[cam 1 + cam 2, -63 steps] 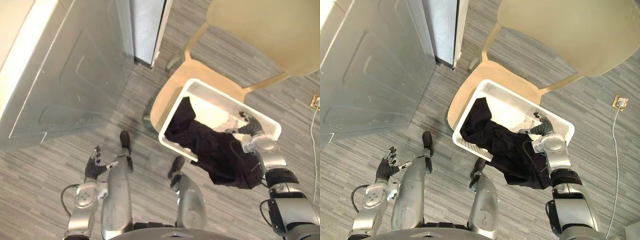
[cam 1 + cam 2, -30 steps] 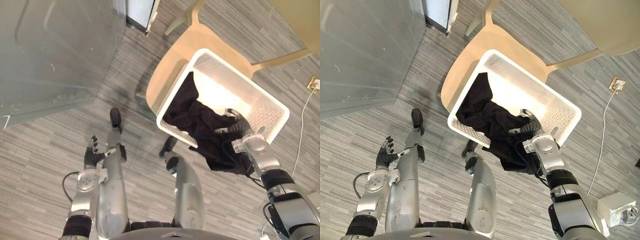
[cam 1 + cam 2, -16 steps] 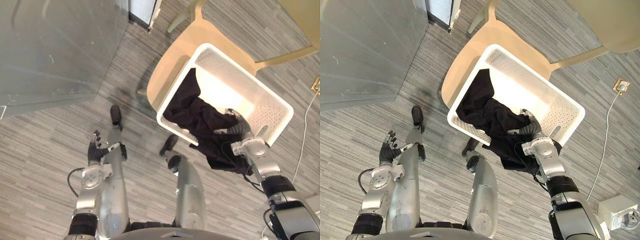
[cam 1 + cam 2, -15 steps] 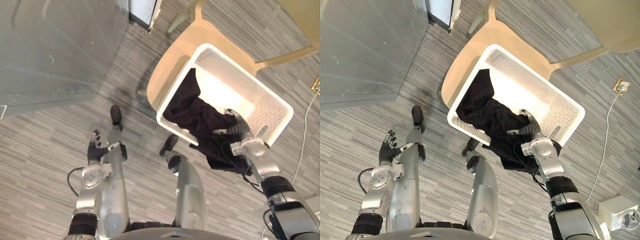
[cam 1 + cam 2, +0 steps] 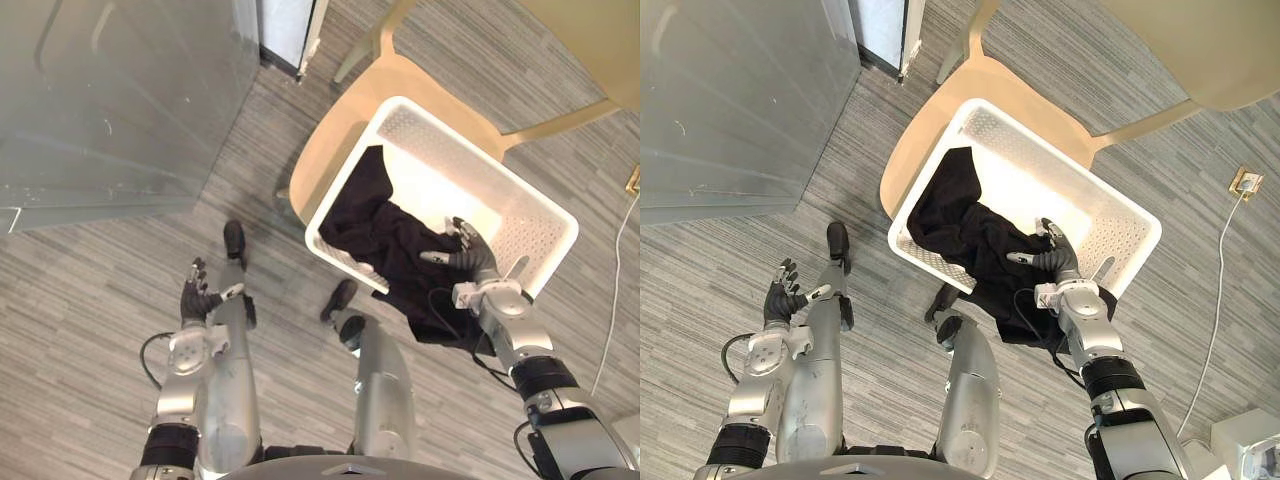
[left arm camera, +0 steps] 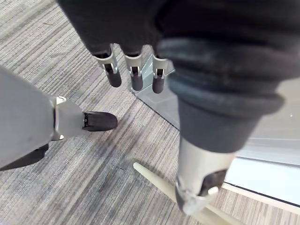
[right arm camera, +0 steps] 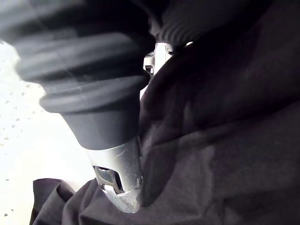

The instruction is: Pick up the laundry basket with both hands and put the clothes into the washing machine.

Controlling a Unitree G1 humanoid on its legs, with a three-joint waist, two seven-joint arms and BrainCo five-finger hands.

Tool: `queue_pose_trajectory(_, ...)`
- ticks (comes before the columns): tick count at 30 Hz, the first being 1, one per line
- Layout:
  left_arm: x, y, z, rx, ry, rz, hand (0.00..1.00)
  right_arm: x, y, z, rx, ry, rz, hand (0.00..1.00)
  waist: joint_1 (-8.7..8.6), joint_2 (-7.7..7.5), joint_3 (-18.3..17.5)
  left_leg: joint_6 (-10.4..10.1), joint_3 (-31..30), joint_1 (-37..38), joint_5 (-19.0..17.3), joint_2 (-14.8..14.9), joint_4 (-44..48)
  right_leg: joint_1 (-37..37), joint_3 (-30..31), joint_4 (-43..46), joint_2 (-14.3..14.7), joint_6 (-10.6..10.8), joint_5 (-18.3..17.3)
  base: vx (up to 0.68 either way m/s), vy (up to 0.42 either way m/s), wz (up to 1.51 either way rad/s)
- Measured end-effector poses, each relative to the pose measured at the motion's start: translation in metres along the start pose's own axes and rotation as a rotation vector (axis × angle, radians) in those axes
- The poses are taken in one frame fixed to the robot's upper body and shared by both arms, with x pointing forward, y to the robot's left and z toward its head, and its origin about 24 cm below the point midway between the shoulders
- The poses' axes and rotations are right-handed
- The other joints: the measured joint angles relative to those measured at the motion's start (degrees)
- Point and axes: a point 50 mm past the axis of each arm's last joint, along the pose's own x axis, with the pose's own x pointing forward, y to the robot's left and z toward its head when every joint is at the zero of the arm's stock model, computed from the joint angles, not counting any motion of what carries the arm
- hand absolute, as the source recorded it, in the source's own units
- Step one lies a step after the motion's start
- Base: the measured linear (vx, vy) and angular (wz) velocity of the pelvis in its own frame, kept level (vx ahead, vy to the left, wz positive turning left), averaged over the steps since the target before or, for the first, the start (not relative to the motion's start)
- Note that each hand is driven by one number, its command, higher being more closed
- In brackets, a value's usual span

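Basket [image 5: 498, 176] not yet lifted: right robot hand [image 5: 470, 265] rests spread-fingered on the clothes [image 5: 385, 225] (centre right) — left robot hand [image 5: 195, 300], lower left, hangs slack, grasping nothing. Next: right hand grips the clothes.

Left hand [image 5: 197, 300] at 8 o'clock, arm low, fingers straight and slightly spread. Right hand [image 5: 468, 264] at 4 o'clock, arm reaching forward, fingers extended, thumb out sideways.
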Motion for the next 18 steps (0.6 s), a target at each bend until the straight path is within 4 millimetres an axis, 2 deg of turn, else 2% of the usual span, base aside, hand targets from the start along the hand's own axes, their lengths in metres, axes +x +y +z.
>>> queue_pose_trajectory(6,0.000,-0.002,-0.001,0.003,0.006,-0.007,0.00,0.004,0.003,0.004,-0.040,-0.012,0.004,0.00,0.20,0.03,-0.9,-0.5,-0.8,-0.3,0.6,0.0,-1.0,-0.8,-0.3,0.6,0.1,-0.2,-0.3,0.01,-0.063,0.01)
queue_pose_trajectory(9,-0.001,-0.002,-0.001,0.001,0.005,-0.007,0.00,0.008,0.003,0.003,-0.095,0.003,0.006,0.00,0.36,0.05,-1.5,-0.5,-0.9,-0.5,0.6,0.0,-1.0,-0.8,-0.6,0.7,0.1,-0.2,-0.4,0.01,-0.058,0.03)
queue_pose_trajectory(12,-0.002,-0.005,0.000,-0.012,0.001,-0.006,0.00,0.010,0.001,-0.002,-0.133,0.031,-0.001,0.00,0.56,0.16,-3.9,-0.6,-1.0,-2.4,0.6,0.0,-1.0,-2.3,-1.3,1.0,-0.1,-0.2,-0.4,0.00,-0.046,0.06)
queue_pose_trajectory(16,-0.002,-0.006,0.004,-0.026,-0.019,-0.009,0.00,0.017,-0.003,0.002,-0.242,0.039,-0.013,0.00,1.08,0.19,-4.0,-0.8,-0.9,-2.5,0.4,0.0,-2.0,-2.6,-2.0,1.0,-0.3,-0.2,-0.3,-0.01,-0.038,0.07)
queue_pose_trajectory(17,-0.003,-0.007,0.008,-0.033,-0.036,-0.012,0.00,0.018,-0.006,0.003,-0.259,0.043,-0.019,0.00,1.38,0.18,-4.1,-2.8,-0.6,-2.6,-1.1,0.1,-3.0,-2.5,-2.7,0.3,-0.4,-0.7,0.0,-0.03,-0.015,0.18)
queue_pose_trajectory(18,-0.002,-0.007,0.011,-0.033,-0.051,-0.014,0.00,0.018,-0.008,0.001,-0.280,0.051,-0.023,0.00,1.13,0.12,-4.1,-3.3,0.0,-3.5,-1.8,0.0,-2.2,-2.7,-3.1,-1.1,-0.9,-1.3,0.5,0.00,0.017,0.19)
